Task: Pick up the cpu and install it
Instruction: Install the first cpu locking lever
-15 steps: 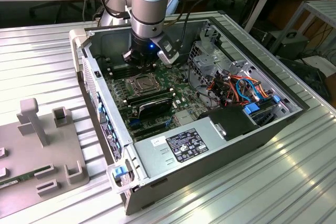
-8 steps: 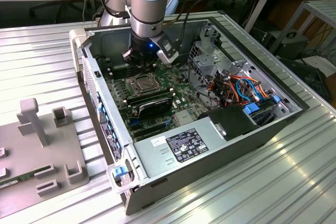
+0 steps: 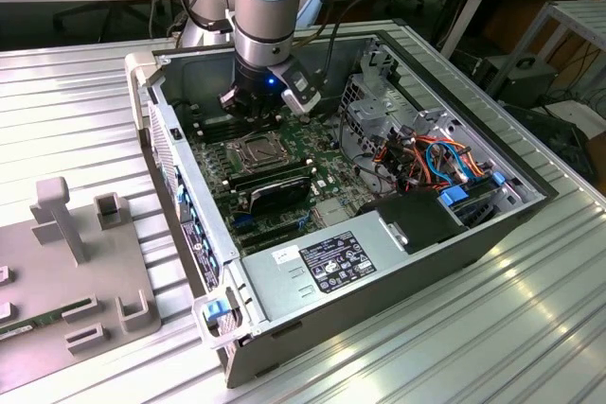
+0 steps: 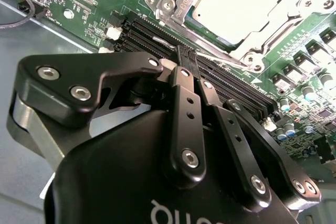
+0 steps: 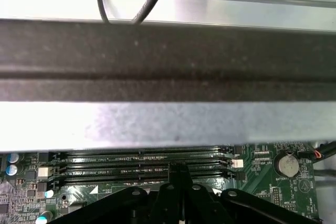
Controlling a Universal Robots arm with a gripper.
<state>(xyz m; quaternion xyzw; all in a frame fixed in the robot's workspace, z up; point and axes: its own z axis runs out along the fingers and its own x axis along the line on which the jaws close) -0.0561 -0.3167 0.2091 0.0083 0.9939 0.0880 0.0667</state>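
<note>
Gripper (image 4: 187, 59) fingers pinched together, nothing visibly held, tips over memory slots (image 4: 210, 80) mid-frame; cpu (image 4: 239, 1) already in socket upper right, so dropping lower risks scraping slots or socket lever.

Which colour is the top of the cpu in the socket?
Dull silver-grey; the cpu shows best in the second wrist view.

An open computer case (image 3: 284, 281) lies on a ribbed metal table (image 3: 492, 328), its green motherboard (image 3: 284, 153) exposed. Orange cables (image 3: 426, 153) tangle near the drive bay. A grey fixture (image 3: 66, 253) stands at the exterior view's left.
</note>
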